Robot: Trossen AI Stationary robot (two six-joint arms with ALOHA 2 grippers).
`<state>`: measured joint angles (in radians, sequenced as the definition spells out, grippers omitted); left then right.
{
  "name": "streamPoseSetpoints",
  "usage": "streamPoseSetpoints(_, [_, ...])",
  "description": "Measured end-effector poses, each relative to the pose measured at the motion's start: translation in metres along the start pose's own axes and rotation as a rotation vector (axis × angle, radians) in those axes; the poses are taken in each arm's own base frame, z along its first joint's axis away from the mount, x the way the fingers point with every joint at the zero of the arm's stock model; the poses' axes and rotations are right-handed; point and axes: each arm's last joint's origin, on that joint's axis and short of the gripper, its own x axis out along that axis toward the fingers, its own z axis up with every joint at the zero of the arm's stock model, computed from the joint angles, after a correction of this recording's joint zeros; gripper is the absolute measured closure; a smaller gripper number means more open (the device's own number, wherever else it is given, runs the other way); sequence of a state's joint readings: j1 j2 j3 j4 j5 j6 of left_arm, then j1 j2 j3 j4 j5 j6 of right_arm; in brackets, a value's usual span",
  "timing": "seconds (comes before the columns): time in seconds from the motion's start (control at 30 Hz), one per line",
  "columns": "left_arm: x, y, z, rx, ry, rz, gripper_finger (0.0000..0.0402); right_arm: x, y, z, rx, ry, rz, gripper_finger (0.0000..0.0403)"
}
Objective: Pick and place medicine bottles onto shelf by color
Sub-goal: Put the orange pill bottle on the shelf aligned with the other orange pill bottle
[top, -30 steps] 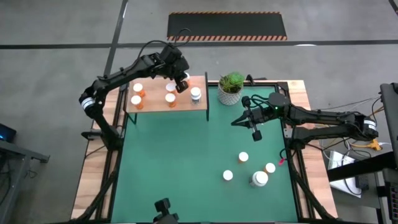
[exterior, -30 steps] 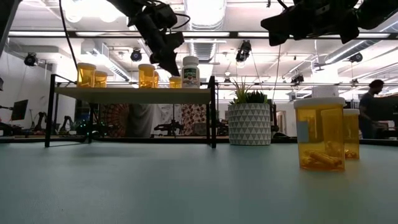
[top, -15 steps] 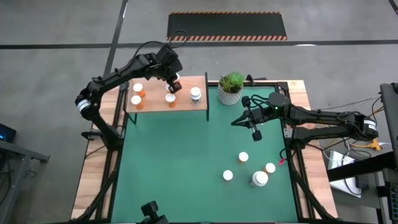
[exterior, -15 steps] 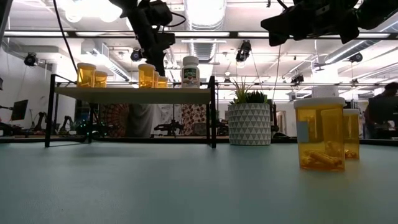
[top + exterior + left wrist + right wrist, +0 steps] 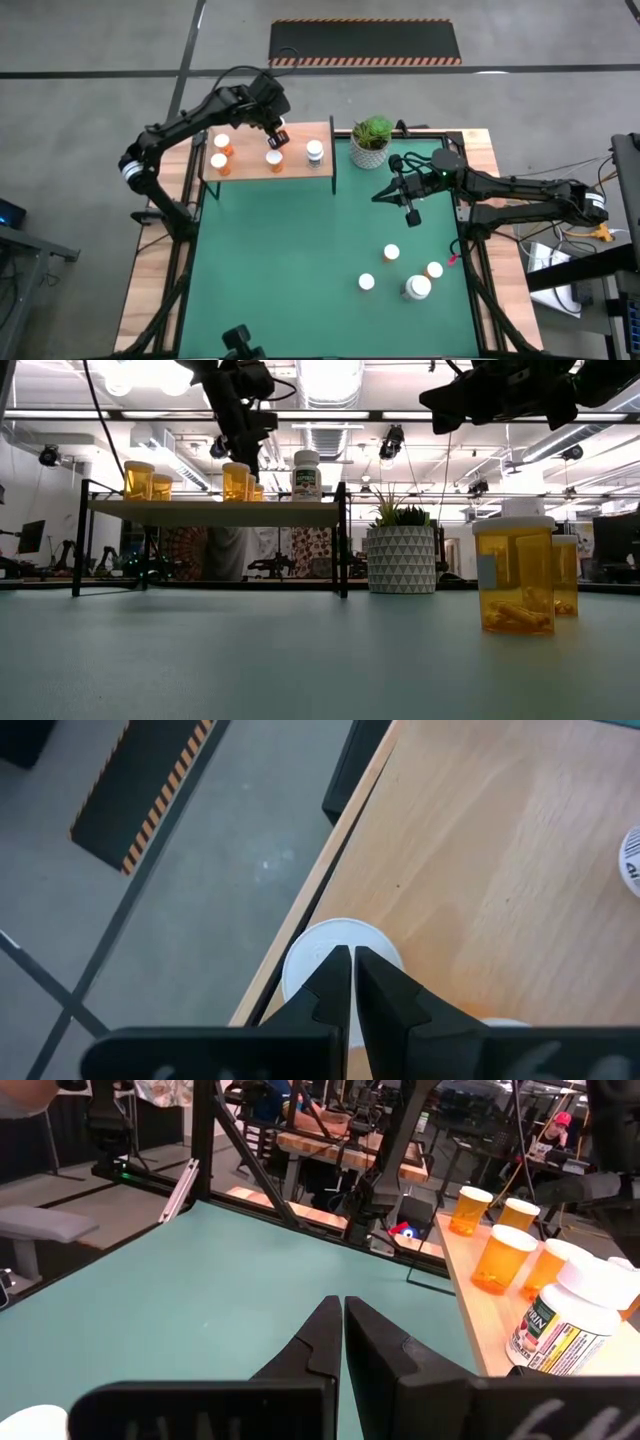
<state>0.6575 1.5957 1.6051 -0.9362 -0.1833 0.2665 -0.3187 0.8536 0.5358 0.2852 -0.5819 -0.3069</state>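
Left tool closed, empty, above the shelf; orange bottle just below it. Right tool closed, empty, over the desk.

Six bottles on the shelf, four on the mat.

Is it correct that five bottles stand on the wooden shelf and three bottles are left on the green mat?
Not quite. The high view shows four bottles on the green mat, not three: and the larger one. Five bottles on the wooden shelf is not correct either: there are six.
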Motion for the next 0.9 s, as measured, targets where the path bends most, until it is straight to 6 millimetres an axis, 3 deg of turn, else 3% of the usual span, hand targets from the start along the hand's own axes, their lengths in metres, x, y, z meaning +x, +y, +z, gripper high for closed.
streamPoseSetpoints(0.23, [-0.018, 0.003, -0.001, -0.008, -0.047, 0.014, 0.0400, 0.000, 0.000, 0.000, 0.000, 0.000, 0.000, 0.0394])
streamPoseSetpoints(0.47, [-0.057, -0.008, -0.003, -0.088, -0.171, -0.071, 0.0400, 0.000, 0.000, 0.000, -0.007, 0.000, 0.000, 0.0394])
streamPoseSetpoints(0.7, [-0.104, -0.074, -0.011, 0.011, -0.479, -0.270, 0.0400, 0.000, 0.000, -0.002, -0.004, 0.013, 0.005, 0.0394])
streamPoseSetpoints(0.9, [-0.111, -0.151, -0.044, 0.129, -0.786, -0.488, 0.0400, 0.001, 0.000, -0.004, -0.033, 0.022, 0.008, 0.0394])
